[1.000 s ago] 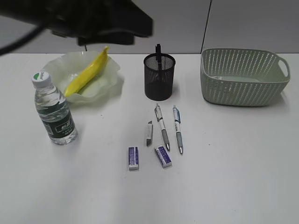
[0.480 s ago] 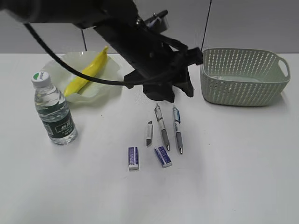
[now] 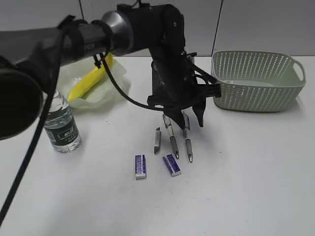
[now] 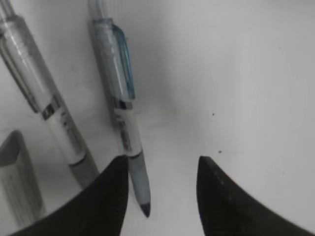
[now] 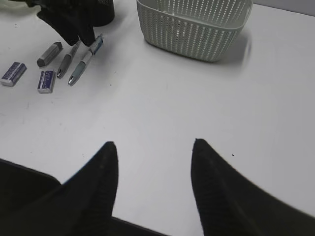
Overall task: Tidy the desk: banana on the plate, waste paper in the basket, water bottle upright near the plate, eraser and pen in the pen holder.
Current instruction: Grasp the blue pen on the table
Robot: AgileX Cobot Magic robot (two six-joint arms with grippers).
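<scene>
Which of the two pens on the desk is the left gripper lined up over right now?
The right-hand pen, the one with the clear blue clip. The open left gripper hangs over its upper end; the grey-gripped pen lies just left of it.

exterior: slanted front view | wrists: left downward, close; right slanted, farther off — sharing pens (image 4: 120,98)

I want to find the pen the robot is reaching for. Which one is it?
Start at the black mesh cup in the middle of the white desk, mostly hidden behind the robot arm. Just in front of it, two pens lie side by side, under the left gripper. It is the pen with the blue clip, on the basket's side; its neighbour, the grey pen, has a greyish one.
</scene>
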